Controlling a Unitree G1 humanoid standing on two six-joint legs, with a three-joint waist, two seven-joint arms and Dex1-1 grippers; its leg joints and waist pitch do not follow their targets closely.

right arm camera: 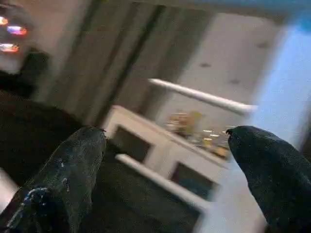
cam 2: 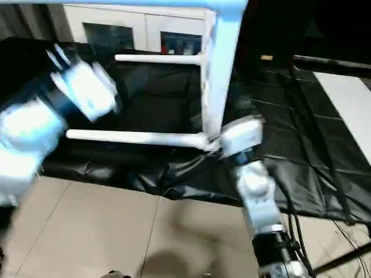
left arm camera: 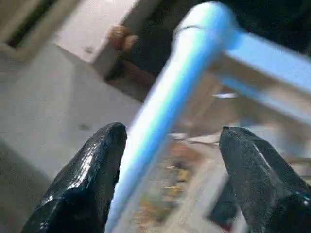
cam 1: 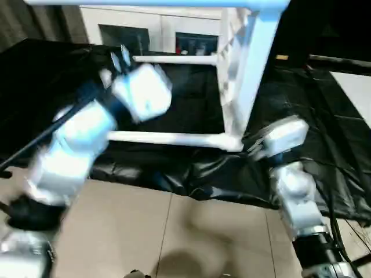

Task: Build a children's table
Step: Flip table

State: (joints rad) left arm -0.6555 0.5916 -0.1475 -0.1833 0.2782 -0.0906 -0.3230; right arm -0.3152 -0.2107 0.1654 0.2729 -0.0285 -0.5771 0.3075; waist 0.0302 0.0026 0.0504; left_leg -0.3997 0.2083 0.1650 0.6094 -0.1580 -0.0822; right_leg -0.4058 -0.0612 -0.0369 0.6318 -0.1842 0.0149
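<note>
Nearest, the left pincer (left arm camera: 167, 182) gapes short of a leg (left arm camera: 170, 107) without touching, the right pincer (right arm camera: 167, 179) spread empty; at twelve o'clock the children's table (cam 1: 243, 75) lies sideways on black sheeting (cam 1: 324, 133), seemingly legged, needing righting

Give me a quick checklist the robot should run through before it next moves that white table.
1. Left claw open: ok, fingers apart.
2. Left claw lined up on a leg: ok, the tube is still beyond its fingertips; no contact.
3. Right claw open: ok, nothing between its fingers.
4. Legs seated in table top: two stick out sideways over the black sheet; tightness cannot tell.
5. All four legs fitted: cannot tell.
</note>
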